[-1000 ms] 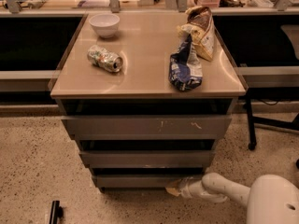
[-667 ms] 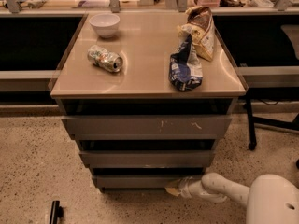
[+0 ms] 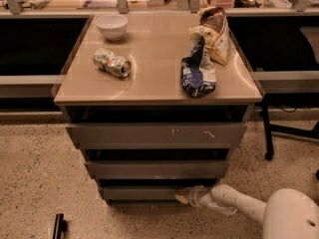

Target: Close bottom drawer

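White gripper (image 3: 187, 195) is at the right end of the narrow grey metal bottom drawer (image 3: 139, 193), under the tan counter's (image 3: 149, 91) front edge. Open or closed, can't tell. An off-centre push might jam it!

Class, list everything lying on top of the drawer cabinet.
On the cabinet top: white bowl, crushed can, blue bag, tan bag touching it. Anything beneath the bags is hidden. The gripper sits low, at the front of the bottom drawer.

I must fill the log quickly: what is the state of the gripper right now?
Gripper: low, at the right end of the bottom drawer front; open or closed cannot be told.
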`<state>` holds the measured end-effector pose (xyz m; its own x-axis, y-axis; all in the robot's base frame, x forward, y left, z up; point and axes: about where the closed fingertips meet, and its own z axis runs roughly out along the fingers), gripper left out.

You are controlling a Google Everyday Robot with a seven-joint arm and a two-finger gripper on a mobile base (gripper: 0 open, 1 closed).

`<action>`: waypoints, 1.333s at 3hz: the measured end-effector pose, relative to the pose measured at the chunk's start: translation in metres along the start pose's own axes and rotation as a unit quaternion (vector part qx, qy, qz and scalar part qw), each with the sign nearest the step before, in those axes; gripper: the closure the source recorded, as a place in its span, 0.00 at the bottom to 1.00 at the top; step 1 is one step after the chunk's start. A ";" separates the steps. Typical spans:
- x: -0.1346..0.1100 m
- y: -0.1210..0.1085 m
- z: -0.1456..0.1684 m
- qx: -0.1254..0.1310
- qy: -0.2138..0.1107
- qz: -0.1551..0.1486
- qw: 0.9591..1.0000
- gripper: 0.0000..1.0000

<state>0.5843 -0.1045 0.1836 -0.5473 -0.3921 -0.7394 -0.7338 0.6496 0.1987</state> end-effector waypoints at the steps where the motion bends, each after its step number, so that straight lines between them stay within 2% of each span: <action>1: 0.003 0.002 -0.002 0.000 0.000 0.000 1.000 1.00; 2: 0.004 0.002 -0.004 -0.004 0.001 0.002 1.000 1.00; 3: 0.022 -0.001 -0.042 -0.012 0.005 0.051 0.999 1.00; 4: 0.021 0.002 -0.040 -0.016 0.005 0.050 0.999 0.81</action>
<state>0.5552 -0.1372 0.1940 -0.6227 -0.3327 -0.7082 -0.6873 0.6651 0.2919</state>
